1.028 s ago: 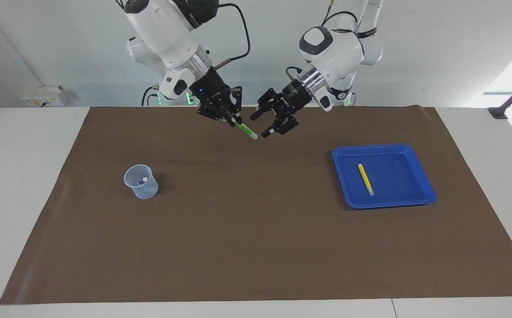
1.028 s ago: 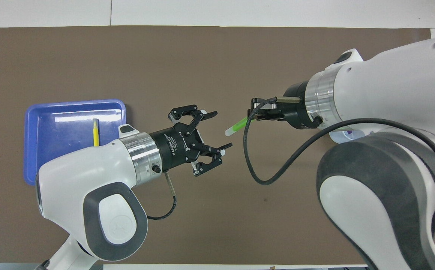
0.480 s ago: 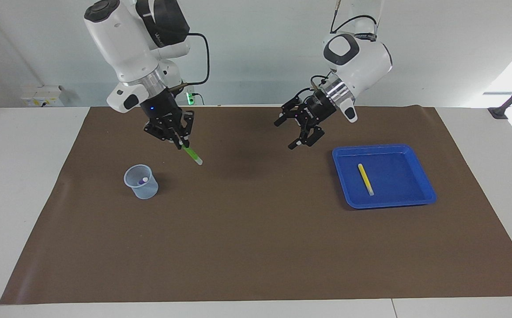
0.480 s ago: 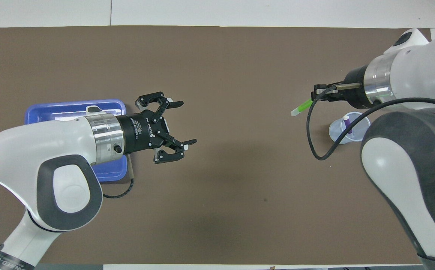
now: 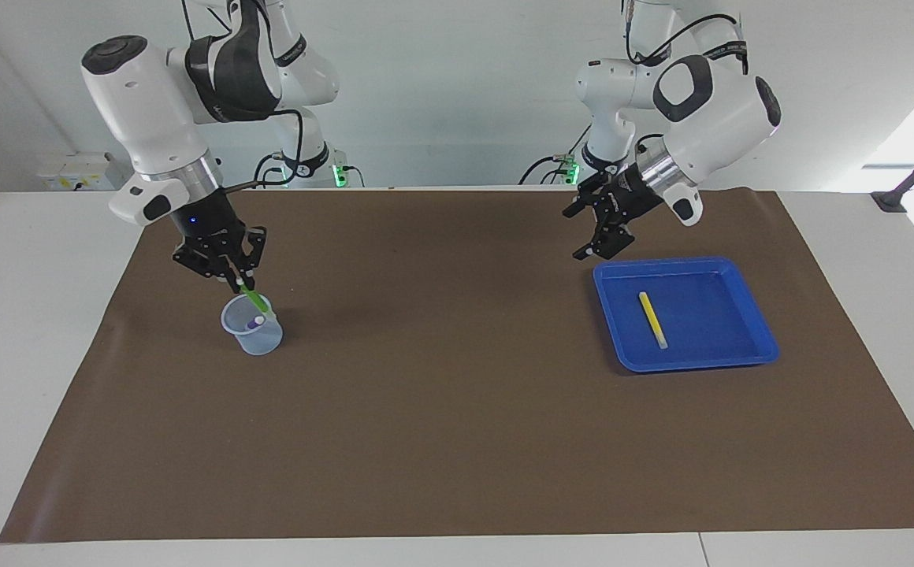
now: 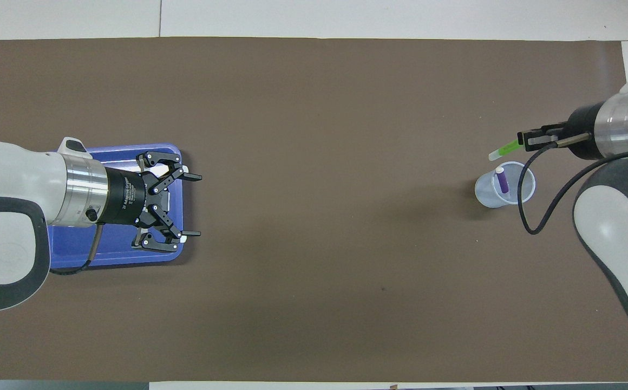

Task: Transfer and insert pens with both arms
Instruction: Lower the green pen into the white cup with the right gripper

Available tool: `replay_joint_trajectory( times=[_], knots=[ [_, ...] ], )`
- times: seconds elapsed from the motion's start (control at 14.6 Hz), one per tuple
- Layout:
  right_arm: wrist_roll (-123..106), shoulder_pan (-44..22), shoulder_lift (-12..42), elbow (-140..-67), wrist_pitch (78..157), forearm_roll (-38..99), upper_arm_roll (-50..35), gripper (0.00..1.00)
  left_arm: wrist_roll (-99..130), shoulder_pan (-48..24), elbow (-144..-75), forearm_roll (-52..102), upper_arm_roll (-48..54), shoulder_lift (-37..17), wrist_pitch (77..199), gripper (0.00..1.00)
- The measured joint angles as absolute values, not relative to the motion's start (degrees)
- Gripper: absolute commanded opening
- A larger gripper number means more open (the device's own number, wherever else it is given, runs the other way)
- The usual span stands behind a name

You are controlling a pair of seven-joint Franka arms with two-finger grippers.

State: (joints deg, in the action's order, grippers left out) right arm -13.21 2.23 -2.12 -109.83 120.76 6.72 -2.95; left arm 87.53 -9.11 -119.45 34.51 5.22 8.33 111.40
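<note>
My right gripper (image 5: 238,281) (image 6: 521,142) is shut on the green pen (image 5: 252,301) (image 6: 504,149). The pen slants down with its pale end at the rim of the clear cup (image 5: 252,335) (image 6: 490,196); whether the end is inside I cannot tell. The purple pen (image 5: 257,321) (image 6: 502,181) stands in that cup. The yellow pen (image 5: 652,319) lies in the blue tray (image 5: 709,315) (image 6: 103,250); in the overhead view my left arm hides it. My left gripper (image 5: 587,234) (image 6: 197,205) is open and holds nothing, over the tray's edge toward the table's middle.
A brown mat (image 5: 457,409) covers most of the white table. The cup stands toward the right arm's end, the tray toward the left arm's end. The bases of my two arms, with green lights (image 5: 339,175), sit by the wall, and a black clamp (image 5: 890,201) at the table's edge.
The arms have parted from the middle. My right gripper carried the green pen to the cup. My left gripper, open, drew back to the tray.
</note>
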Motion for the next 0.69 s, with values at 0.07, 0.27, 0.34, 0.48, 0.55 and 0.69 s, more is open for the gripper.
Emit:
replay_joint_trajectory(
  times=[0.07, 0.27, 0.34, 0.48, 0.55, 0.69],
  knots=[
    [-14.9, 3.0, -2.8, -111.6, 121.8, 6.7, -2.9, 0.0, 86.5, -8.8, -119.1, 30.3, 5.2, 8.3, 110.5, 1.0],
    [-17.8, 4.5, -4.1, -114.8, 122.7, 6.2, -2.9, 0.0, 77.0, -7.3, -118.9, 25.4, 5.2, 8.3, 109.2, 1.0],
    [-18.2, 4.8, -4.2, -115.1, 122.8, 5.5, -2.9, 0.0, 71.9, -6.1, -118.9, 25.1, 5.2, 8.2, 108.6, 1.0],
    [-18.7, 5.1, -4.2, -116.2, 123.3, 5.1, -2.9, 0.0, 61.1, -3.5, -119.2, 24.3, 5.2, 8.0, 107.9, 1.0],
    [-18.9, 5.1, -4.2, -117.2, 124.0, 5.0, -2.9, 0.0, 55.4, -2.4, -119.6, 22.5, 5.1, 7.7, 107.9, 1.0],
    [-19.2, 5.4, -4.2, -119.6, 126.0, 4.6, -3.0, 0.0, 44.7, -1.6, -120.1, 18.7, 5.0, 6.0, 108.3, 1.0]
  ],
)
